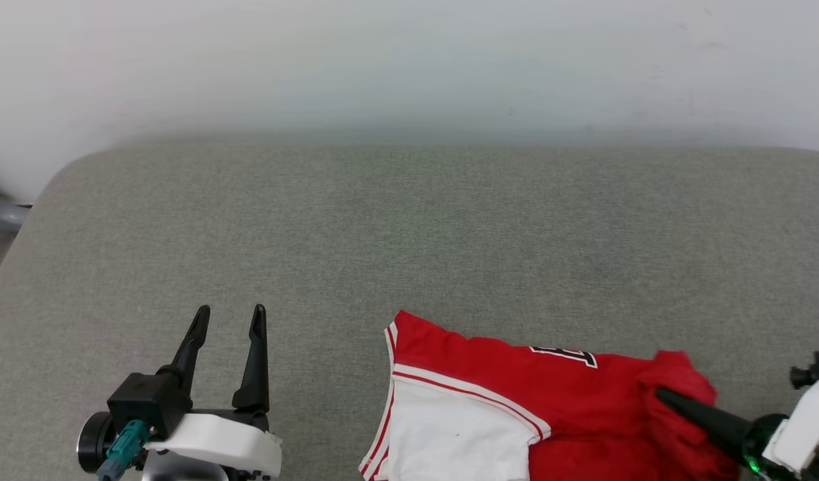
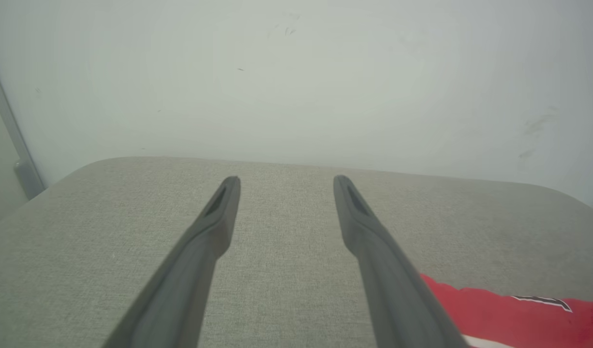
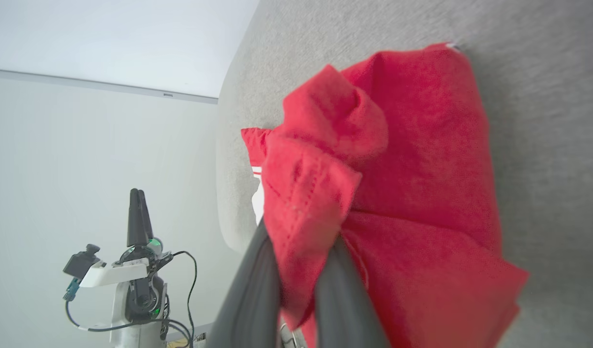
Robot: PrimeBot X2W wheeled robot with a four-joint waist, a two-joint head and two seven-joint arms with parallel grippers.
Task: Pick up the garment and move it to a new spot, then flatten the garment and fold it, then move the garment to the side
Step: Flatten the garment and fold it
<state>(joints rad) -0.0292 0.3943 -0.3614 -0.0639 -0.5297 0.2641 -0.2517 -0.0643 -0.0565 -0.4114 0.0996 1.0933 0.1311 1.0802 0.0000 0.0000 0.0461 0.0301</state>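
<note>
Right claw (image 1: 663, 395) is clamped shut on a bunched fold of the red shirt (image 1: 583, 401), its dark fingers pinching the cloth at the shirt's right end. In the right wrist view that pinched fold stands up off the table (image 1: 409, 234) while the rest of the shirt (image 3: 422, 145) rests on the grey top.

The shirt sits at the near right of the table. Its lower part runs off the bottom edge of the head view. A white sleeve (image 1: 449, 427) with red-and-white striped trim lies flat at its left end, and a sliver of black, white-outlined lettering (image 1: 570, 354) peeks out along its far edge.

Left claw (image 1: 230, 310) hovers at the near left, fingers spread wide and gripping nothing, well apart from the shirt. From its own wrist view the left claw (image 2: 284, 180) points at the far edge, and the shirt (image 2: 509, 309) shows just past the right-hand finger.

Room to move: a broad bare grey stretch lies beyond and to the left of the shirt. It runs to the far edge, which meets the pale wall (image 1: 409, 67), and to the rounded far-left corner.
</note>
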